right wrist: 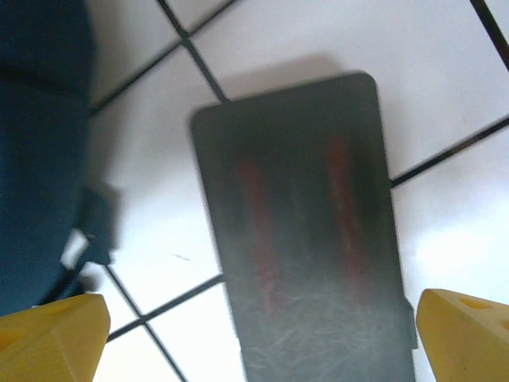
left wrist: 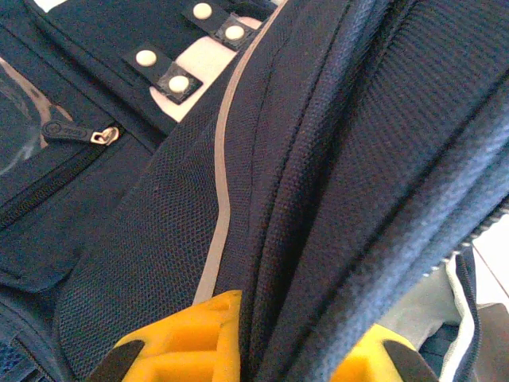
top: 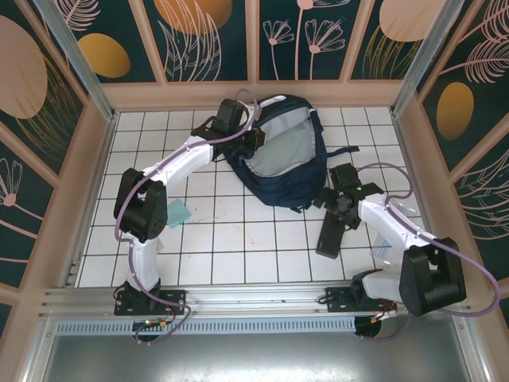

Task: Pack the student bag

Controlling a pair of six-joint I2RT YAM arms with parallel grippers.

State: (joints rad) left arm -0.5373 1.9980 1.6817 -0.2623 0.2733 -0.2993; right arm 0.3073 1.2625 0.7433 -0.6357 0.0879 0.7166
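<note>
The left end effector (left wrist: pixel 282 348) pinches the rim of the student bag (top: pixel 274 179) at the far side of the tabletop (top: pixel 238 243), and the wide-open right end effector (right wrist: pixel 258 334) might push the flat dark thing (right wrist: pixel 302 231) away if it closes crooked.

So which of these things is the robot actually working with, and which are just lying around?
In the job: student bag, its edge pinched by the left gripper; dark flat case under the open right gripper, probably next to go in.
Just lying about: pale teal sheet, untouched on the tiled table.
</note>
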